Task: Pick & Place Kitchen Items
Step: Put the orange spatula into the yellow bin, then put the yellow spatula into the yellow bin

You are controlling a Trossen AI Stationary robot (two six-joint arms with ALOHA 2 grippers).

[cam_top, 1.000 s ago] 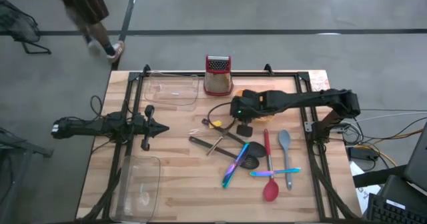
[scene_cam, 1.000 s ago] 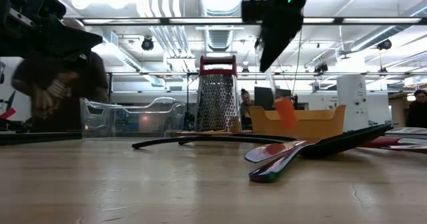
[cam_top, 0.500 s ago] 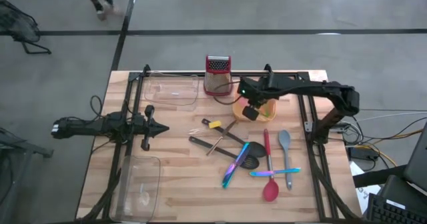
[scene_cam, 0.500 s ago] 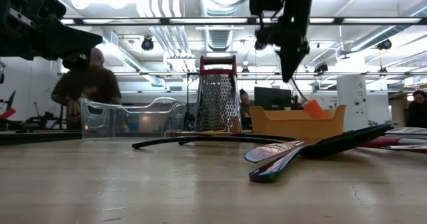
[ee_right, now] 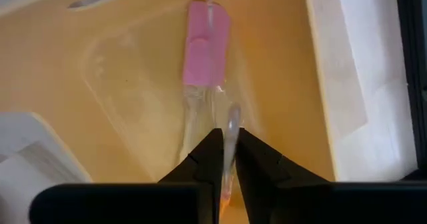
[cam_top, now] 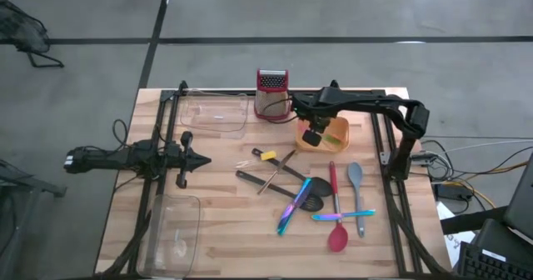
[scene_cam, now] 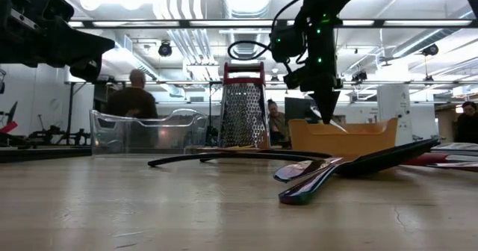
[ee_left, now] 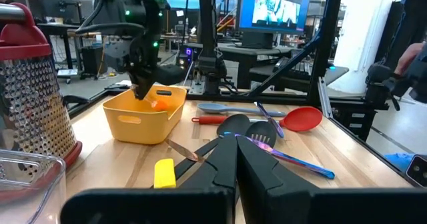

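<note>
My right gripper point(cam_top: 312, 137) has swung from mid-counter into the orange tub point(cam_top: 336, 136), still pinching the clear orange-ended utensil point(ee_right: 201, 54), so release comes next; left gripper point(cam_top: 185, 158) idles.

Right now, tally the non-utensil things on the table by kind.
Clear tray: 2
Orange tub: 1
Steel box grater: 1
Total: 4
</note>
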